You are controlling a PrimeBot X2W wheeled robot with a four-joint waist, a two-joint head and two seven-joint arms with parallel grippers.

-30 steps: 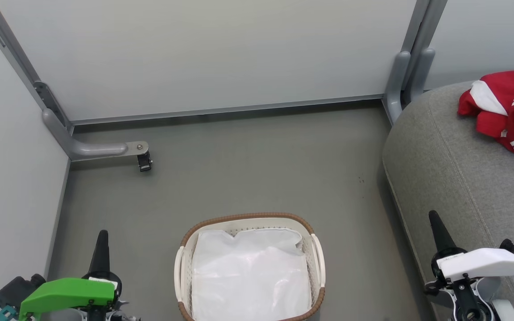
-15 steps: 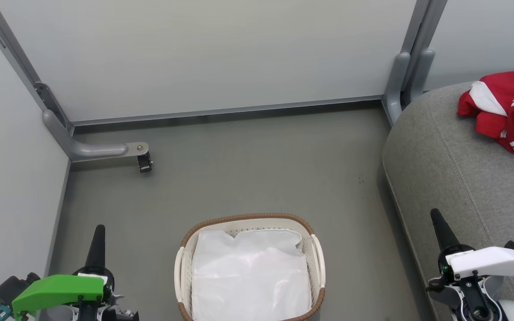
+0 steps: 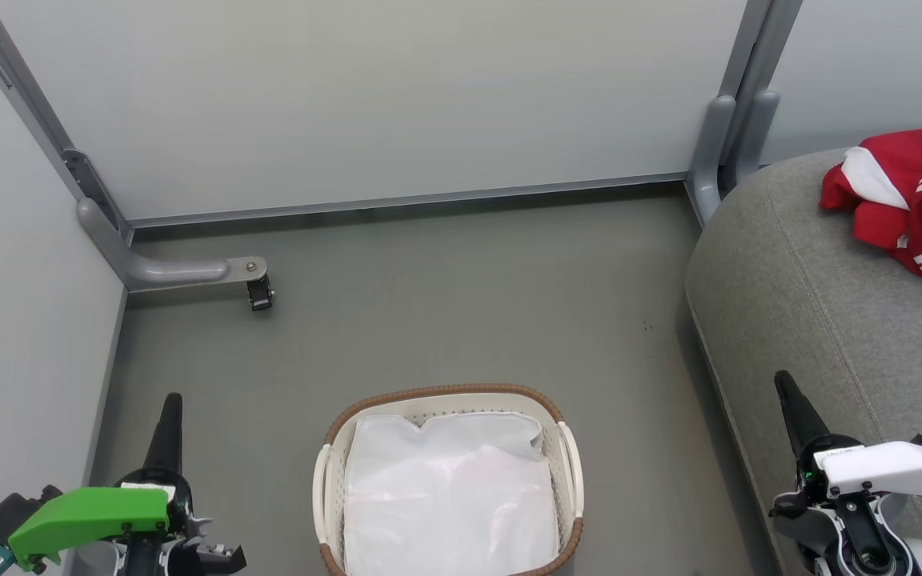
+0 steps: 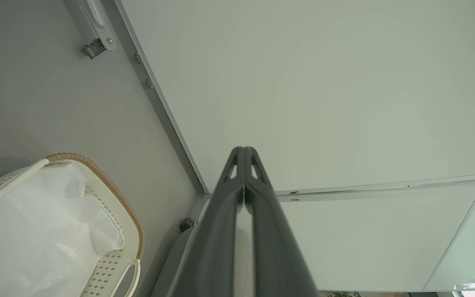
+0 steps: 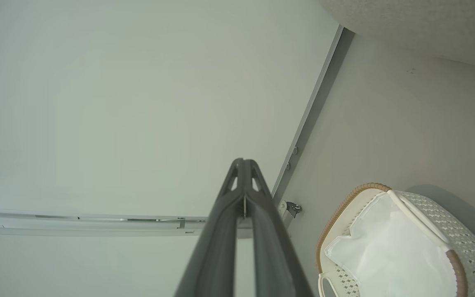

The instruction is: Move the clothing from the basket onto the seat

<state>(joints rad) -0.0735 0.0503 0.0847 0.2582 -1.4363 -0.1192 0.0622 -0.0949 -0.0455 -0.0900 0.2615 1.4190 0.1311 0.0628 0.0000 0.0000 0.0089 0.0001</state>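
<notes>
The basket (image 3: 445, 390) sits on the grey floor (image 3: 429, 304) at 6 o'clock in the head view, with a crumpled white liner sheet (image 3: 449, 488) inside it. The clothing (image 3: 905, 196), a heap of red jerseys with white stripes, lies on the seat (image 3: 813, 320) at 2 o'clock, well apart from the basket. The seat itself takes up the edge from 2 to 4 o'clock.

The left claw (image 3: 170, 402) stands at 7 o'clock and the right claw (image 3: 784, 382) at 4 o'clock. Each is pinched to a single dark spike, holds nothing, and points toward 12.

By the look of it, the transfer is done or very near it, since no red cloth shows in the basket. Whether a garment hides beneath the liner cannot be told. The next move probably calls for no more than a check of the basket. If something is found, a claw would have to open, reach down past the brown rim, and pinch the fabric without catching the liner.

The head view places the jerseys on the cushion. The wrist views give the closer detail: each pair of fingers meets tip to tip with nothing between, seen against pale wall panels. The basket lies at 8 o'clock in the left wrist view and at 4 o'clock in the right.
</notes>
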